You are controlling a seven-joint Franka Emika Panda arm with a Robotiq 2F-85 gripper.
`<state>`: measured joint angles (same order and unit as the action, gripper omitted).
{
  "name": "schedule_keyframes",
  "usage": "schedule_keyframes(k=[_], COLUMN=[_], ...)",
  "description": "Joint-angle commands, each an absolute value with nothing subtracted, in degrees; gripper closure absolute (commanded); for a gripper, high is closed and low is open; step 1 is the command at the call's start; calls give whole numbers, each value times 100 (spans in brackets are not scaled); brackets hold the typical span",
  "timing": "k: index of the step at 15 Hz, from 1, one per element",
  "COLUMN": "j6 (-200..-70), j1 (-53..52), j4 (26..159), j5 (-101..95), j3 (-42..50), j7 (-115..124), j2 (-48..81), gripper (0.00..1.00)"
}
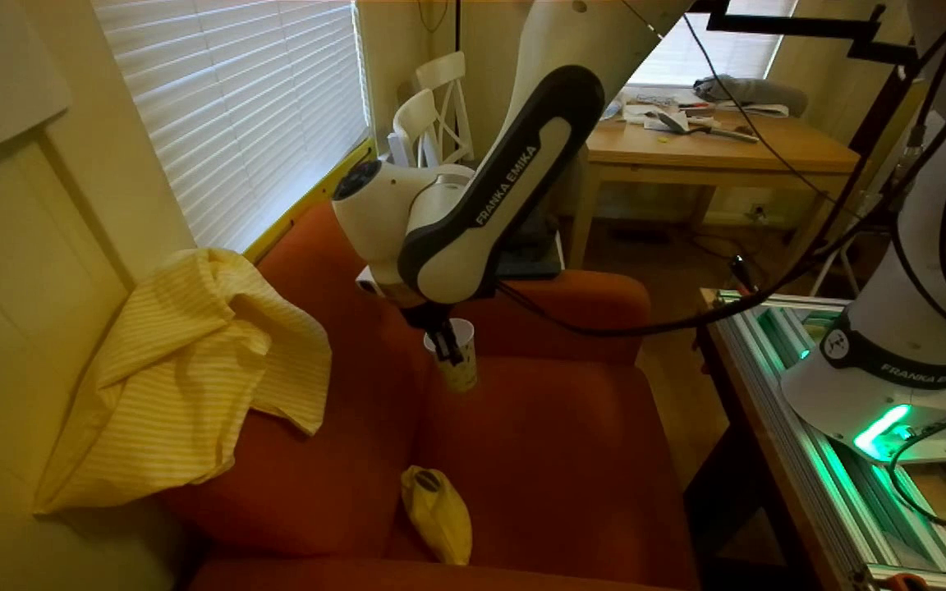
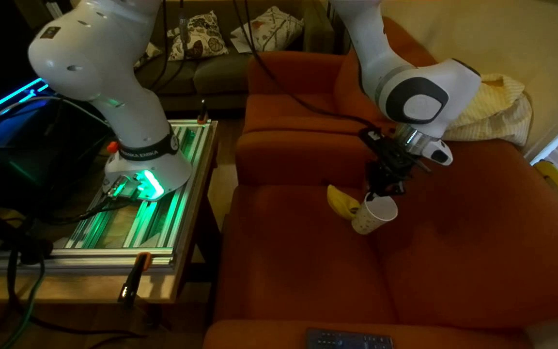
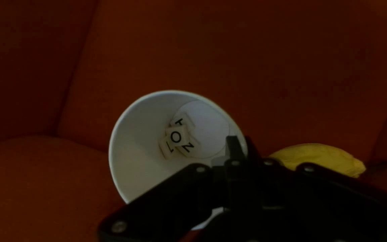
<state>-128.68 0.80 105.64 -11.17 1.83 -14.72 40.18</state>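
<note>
My gripper (image 3: 241, 143) is shut on the rim of a white paper cup (image 3: 133, 151), one finger inside the wall and one outside. Several letter tiles (image 3: 176, 136) lie heaped at the bottom of the cup, an O on top. In an exterior view the patterned cup (image 2: 370, 219) leans over the orange sofa seat (image 2: 303, 257); I cannot tell whether its base touches. A yellow banana (image 3: 317, 158) shows beyond the outer finger in the wrist view, partly hidden by the gripper. That banana (image 1: 440, 517) rests on the seat, apart from the cup in this exterior view.
A yellow striped cloth (image 1: 210, 369) drapes over the sofa back beside the window wall. The sofa back (image 1: 563, 312) rises close to the cup. A remote (image 2: 349, 339) lies on the sofa's arm. The robot base stands on a metal-framed table (image 2: 182, 194).
</note>
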Motion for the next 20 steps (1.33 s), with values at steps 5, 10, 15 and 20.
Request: schedule_keyframes(k=[5, 10, 15, 20], j6=[-12832, -12832, -13094, -13011], j1=[18, 54, -219, -740], j4=[10684, 10684, 10872, 10656], j5=[-1133, -1133, -1504, -2201], j3=[-126, -99, -109, -208], j7=[-1563, -1563, -1629, -1762], j2=[3907, 3907, 3814, 3910], gripper=[96, 96, 97, 97])
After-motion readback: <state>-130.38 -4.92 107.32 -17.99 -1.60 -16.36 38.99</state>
